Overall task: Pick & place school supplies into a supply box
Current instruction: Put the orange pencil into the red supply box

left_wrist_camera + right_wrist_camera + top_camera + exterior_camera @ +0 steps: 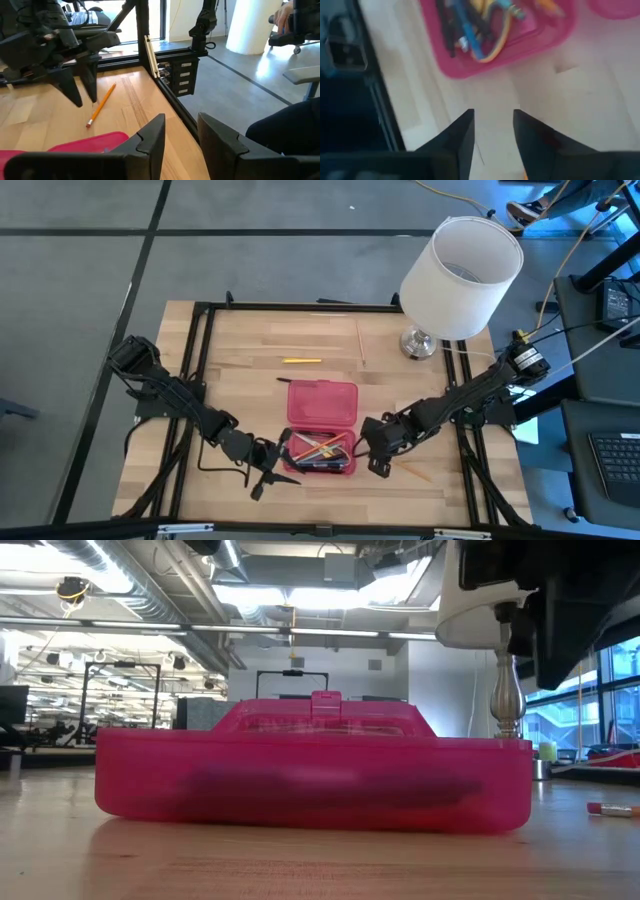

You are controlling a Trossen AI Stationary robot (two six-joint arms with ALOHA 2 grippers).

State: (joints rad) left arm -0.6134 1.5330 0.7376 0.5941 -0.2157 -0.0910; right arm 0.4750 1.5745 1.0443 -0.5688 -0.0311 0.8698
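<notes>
- Wooden table inside a black frame, on grey floor; a white lamp stands at its far right corner, and an open office shows beyond in the low view.
- Supply box: pink, lid open, sitting centre-front on the table between my 2 arms.
- Items already in the box: a mixed bundle of pens and pencils, blue, black, orange and yellow among them; the exact count is not readable, and I cannot pick out scissors with certainty.
- Items left outside, 4 visible: 1 black pen at the lid's back-left corner; 1 yellow pencil lying behind the box; 1 thin pale stick further back, near the lamp; 1 orange pencil on the table just beside my right gripper.
- Left gripper: raised at the box's front-left corner, fingers apart, holding nothing.
- Right gripper: just off the box's right end, fingers apart, holding nothing.
- Progress, by my estimate: well past halfway; the orange pencil looks the nearest remaining pick for my right arm.
</notes>
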